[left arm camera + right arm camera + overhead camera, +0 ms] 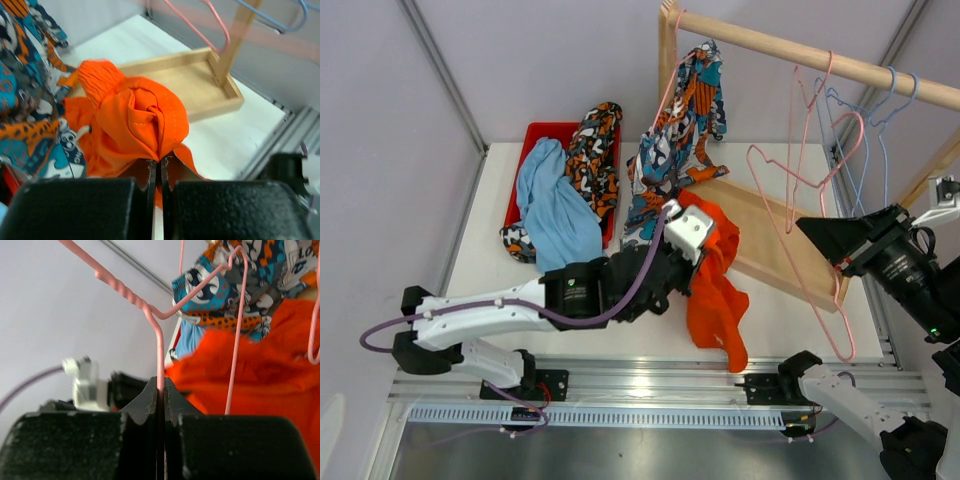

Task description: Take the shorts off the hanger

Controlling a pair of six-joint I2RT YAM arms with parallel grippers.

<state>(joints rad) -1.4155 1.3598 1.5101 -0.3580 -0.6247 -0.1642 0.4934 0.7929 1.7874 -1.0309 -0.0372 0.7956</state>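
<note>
Overhead, the left gripper [703,262] reaches to the left edge of the rack base [770,235]. The orange shorts [717,295] trail from it onto the table [480,250] just left of that base. The right gripper [840,262] meets a pink hanger [843,315] at the base's right corner. Shorts and hanger look apart here, so this pair seems nearly done. The wave-print shorts [680,110] hang from the rod [790,50] above the base's far-left corner and touch the orange cloth. The blue shorts [555,210] and blotched shorts [595,150] lie in a red bin [535,135] well left of the base.

Left wrist: the jaws are pressed together on one fold of orange fabric, with the bunched remainder between them and the base. A pinch on a single fold could slip if the arm swings toward the bin, dropping the shorts short of it. The printed shorts lie against the orange heap, so a hem or loose end might catch and drag them along.

Right wrist: the jaws are closed on the hanger's thin wire just below its twisted neck. Another run of that wire crosses in front of the orange cloth; whether it touches, I cannot tell. If it does, pulling the shorts could jerk the hanger, twist it in the pinch, or knock the rack.
</note>
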